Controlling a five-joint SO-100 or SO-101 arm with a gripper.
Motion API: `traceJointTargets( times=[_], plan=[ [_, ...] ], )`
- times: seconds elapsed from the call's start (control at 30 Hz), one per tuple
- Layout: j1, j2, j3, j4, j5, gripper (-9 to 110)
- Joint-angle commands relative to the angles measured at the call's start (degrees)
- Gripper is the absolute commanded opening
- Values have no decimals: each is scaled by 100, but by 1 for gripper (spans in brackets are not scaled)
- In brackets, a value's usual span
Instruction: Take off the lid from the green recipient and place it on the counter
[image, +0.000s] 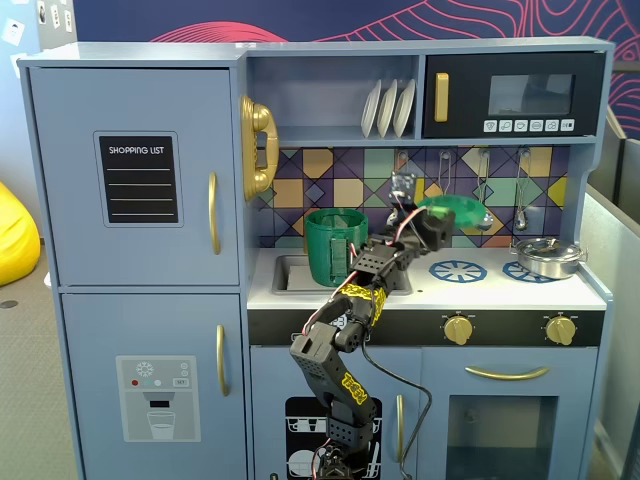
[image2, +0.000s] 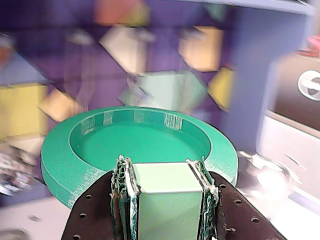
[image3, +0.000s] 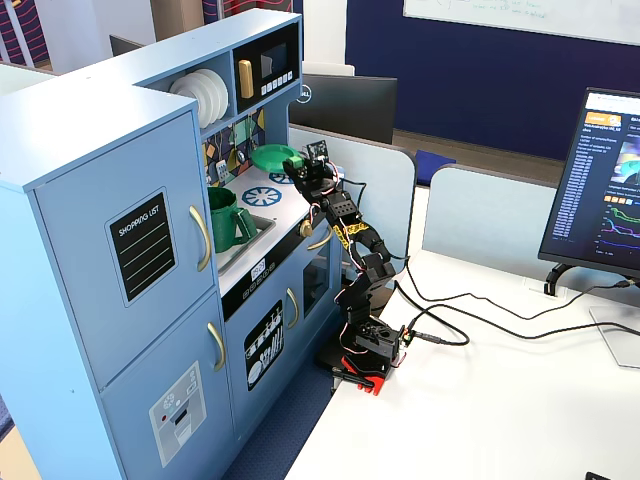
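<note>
Standing open-topped at the left of the pale white-grey toy-kitchen counter (image: 480, 290), the tall green plastic pot (image: 335, 246) sits in or at the sink recess, its ribbed strap handle facing front. In a fixed view its base is hidden behind the arm; whether it rests inside the recess cannot be told.

Arm pose: black segmented arm rises from its base in front of the lower cabinet, elbows up and leans right over the counter edge, wrist raised above the worktop. Yellow-patterned tape wraps the mid-link.

Gripper (image2: 167, 172): jaws clamped on the small raised green handle block of the flat round green plastic lid (image2: 135, 137); in the wrist view both fingers press flat against the block's sides. Lid is held aloft, tilted, clear of the pot and right of it (image: 452, 213), above the counter near the blue-and-white printed burner ring (image: 457, 270). It is not touching the worktop.

Far right: shiny steel pot (image: 548, 257) sits on the second burner ring.

Hard to make out: wrist-view background is motion-blurred; tiles read only as coloured patches. In another fixed view the lid (image3: 272, 156) shows small, gripper detail unresolved.
</note>
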Motion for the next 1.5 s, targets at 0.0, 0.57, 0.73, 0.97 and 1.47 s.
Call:
traceJointTargets(
  times=[0.0,0.57,0.73,0.97,1.47],
  plan=[
    [132,149,510,-677,114,0],
    [70,-800,2470,-3727,167,0],
    [88,-958,2663,-3902,185,0],
    [88,-984,2856,-3920,167,0],
    [185,-299,2021,-2549,703,40]
  ],
)
